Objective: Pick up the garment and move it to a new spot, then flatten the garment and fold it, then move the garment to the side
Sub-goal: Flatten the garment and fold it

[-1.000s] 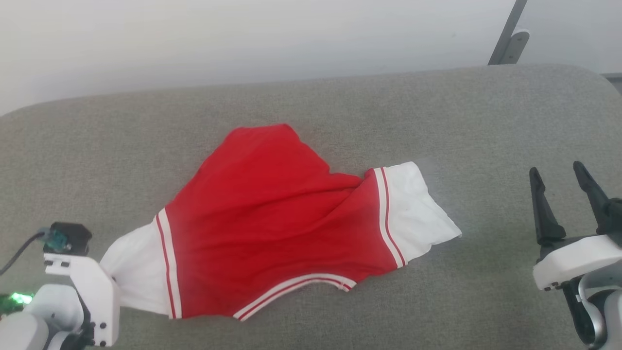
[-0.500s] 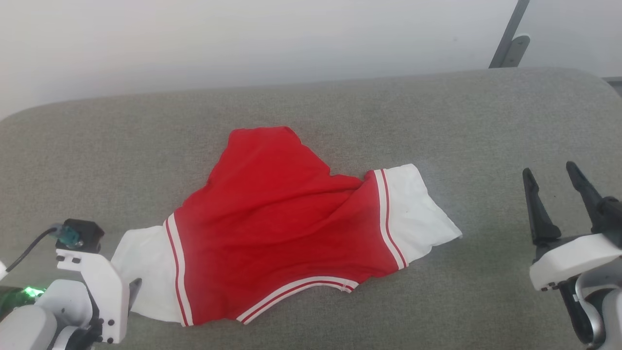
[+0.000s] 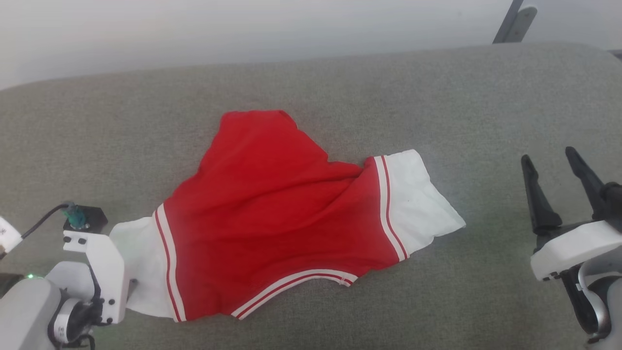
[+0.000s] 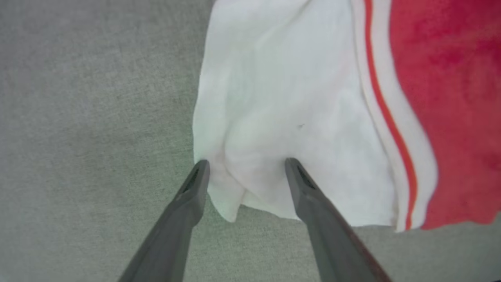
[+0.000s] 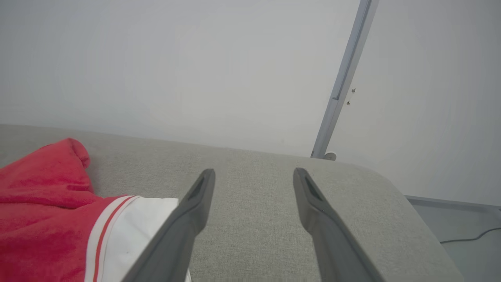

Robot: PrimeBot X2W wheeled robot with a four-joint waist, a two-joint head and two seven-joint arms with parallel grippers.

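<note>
Red cloth with white panels, the garment (image 3: pixel 272 214), lay rumpled on the grey cushion (image 3: pixel 437 97). One white corner sat between the fingertips of my left claw (image 4: pixel 246 161), which stood spread and gripped nothing. My right claw (image 3: pixel 546 154) was also spread and empty, with the other white panel well off to its left. I judged the relocation probably done. Flattening, folding and the shift aside all remained, as creases crossed the red middle.

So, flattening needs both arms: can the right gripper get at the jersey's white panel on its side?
Probably yes. The right gripper stands open beside the jersey, apart from it. Just bare grey cushion lies between it and that white panel, which rests uncovered on the surface.
</note>
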